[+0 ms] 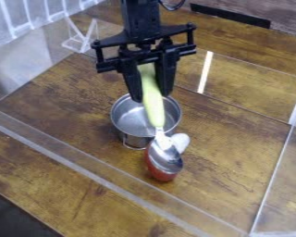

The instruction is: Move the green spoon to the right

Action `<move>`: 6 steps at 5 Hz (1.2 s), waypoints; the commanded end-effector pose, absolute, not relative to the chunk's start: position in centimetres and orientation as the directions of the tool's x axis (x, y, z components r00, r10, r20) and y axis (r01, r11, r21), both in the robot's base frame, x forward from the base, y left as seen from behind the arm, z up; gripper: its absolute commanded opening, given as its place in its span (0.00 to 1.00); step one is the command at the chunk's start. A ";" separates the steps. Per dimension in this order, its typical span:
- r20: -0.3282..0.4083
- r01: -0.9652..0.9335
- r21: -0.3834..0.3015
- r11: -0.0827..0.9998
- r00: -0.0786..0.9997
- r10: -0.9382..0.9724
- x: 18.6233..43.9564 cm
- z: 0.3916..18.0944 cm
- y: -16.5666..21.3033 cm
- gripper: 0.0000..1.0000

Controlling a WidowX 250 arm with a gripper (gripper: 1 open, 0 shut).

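The steel pot (129,125) stands near the red-brown mushroom toy (162,172) on the wooden table (64,137).

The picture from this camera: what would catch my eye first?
Probably the black, claw-like end effector at top centre, gripping the yellow-green handle of a spoon. Its shiny silver bowl hangs in front of the red-brown, mushroom-like toy, below centre. Just above the toy, partly hidden by the spoon, sits a round steel pot.
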State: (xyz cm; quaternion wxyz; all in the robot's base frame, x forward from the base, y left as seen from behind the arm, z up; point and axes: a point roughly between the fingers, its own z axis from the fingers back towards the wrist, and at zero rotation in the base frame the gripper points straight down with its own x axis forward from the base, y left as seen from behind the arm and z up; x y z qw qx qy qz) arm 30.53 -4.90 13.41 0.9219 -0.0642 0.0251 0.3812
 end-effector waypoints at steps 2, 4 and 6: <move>0.000 -0.650 -0.131 0.749 0.755 0.656 29.9 16.1 -5.7 0.00; 0.027 -0.623 -0.117 0.773 0.776 0.630 29.8 16.2 -5.8 0.00; 0.031 -0.468 -0.122 0.875 0.880 0.475 29.4 16.3 -8.0 0.00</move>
